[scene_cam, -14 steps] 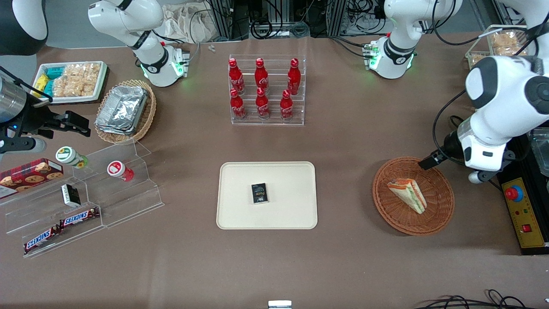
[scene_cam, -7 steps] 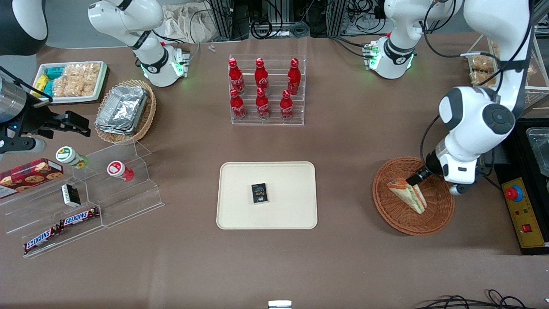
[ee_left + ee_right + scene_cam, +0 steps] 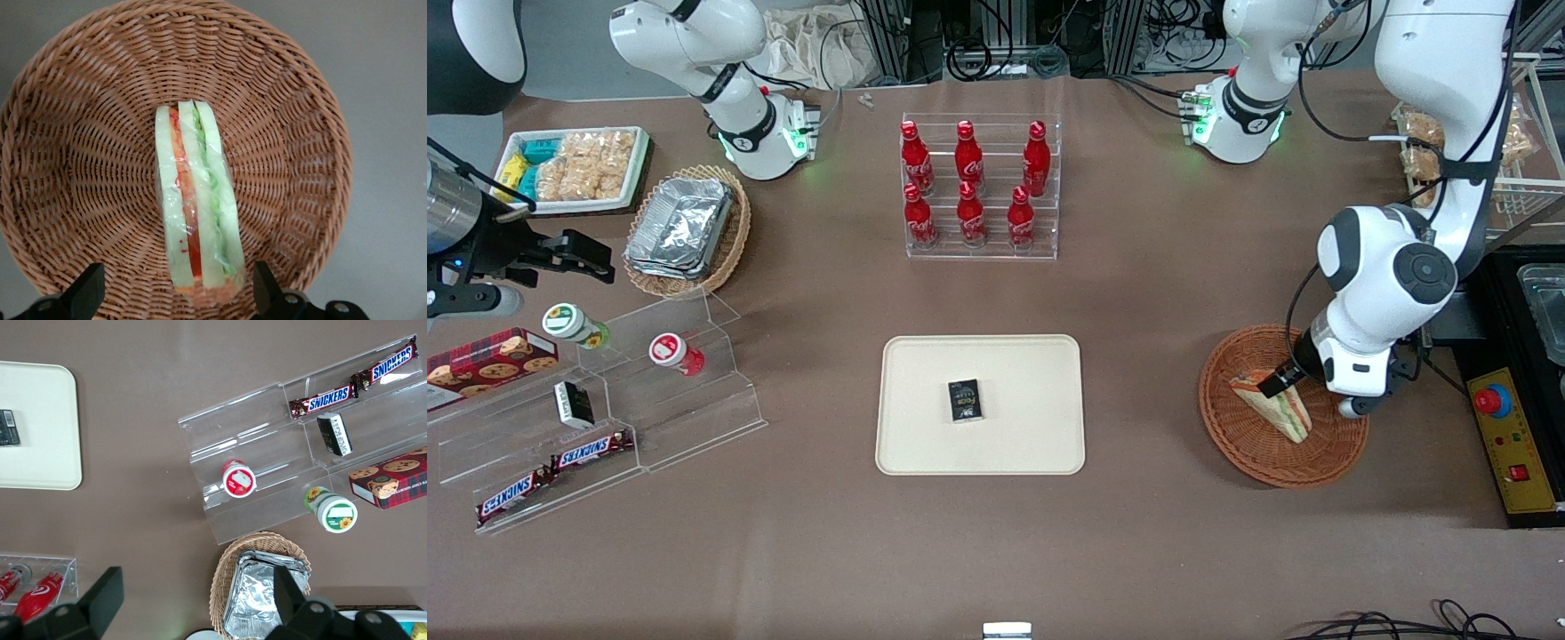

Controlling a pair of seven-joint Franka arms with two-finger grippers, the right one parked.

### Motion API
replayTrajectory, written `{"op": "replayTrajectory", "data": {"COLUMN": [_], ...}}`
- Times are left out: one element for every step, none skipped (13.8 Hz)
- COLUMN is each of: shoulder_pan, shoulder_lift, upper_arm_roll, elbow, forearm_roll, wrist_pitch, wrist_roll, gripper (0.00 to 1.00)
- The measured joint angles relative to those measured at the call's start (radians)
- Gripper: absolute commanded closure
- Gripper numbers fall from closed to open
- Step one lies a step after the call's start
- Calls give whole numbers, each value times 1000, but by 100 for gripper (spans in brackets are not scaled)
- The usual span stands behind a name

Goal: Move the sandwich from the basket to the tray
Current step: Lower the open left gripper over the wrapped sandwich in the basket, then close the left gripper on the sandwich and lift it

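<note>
Claw [image 3: 173,293]: spread wide, poised above the basket, one finger to each side of the sandwich's broad end, nothing pinched yet.
Sandwich [image 3: 197,227]: directly beneath, between the fingers; lying in the basket's middle, bread slices and filling layers edge-up.
Long axis: running straight away from the claw's gap, crosswise to the closing line, so flat bread faces meet the fingers.
Basket [image 3: 1240,440]: on the tabletop toward the working arm's end.
Arm pose: wrist bent down over the basket, elbow high above.
Tray [image 3: 907,444]: well apart, mid-tabletop, carrying a small dark packet [image 3: 964,400].
</note>
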Motion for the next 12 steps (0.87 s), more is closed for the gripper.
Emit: {"op": "replayTrajectory", "data": {"shoulder_pan": [-3,-8,-12,-14,-14,-14,-14,-14,-14,-14,-14,-14], "shoulder_lift": [11,24,37,51,63,74,83,89,93,96,98,99], "upper_arm_roll": [-1,-2,-2,-2,-2,-2,-2,-2,-2,-2,-2,-2], "elbow": [2,2,3,5,9,14,18,22,24,26,27,27], "forearm_roll": [20,39,56,74,82,85,87,88,88,88,89,89], "wrist_pitch": [12,25,34,41,44,47,48,49,51,56,62,65], "wrist_roll": [-22,-43,-58,-69,-73,-74,-75,-76,-76,-77,-77,-77], "gripper": [0,0,0,1,6,17,37,55,71,85,98,100]}}
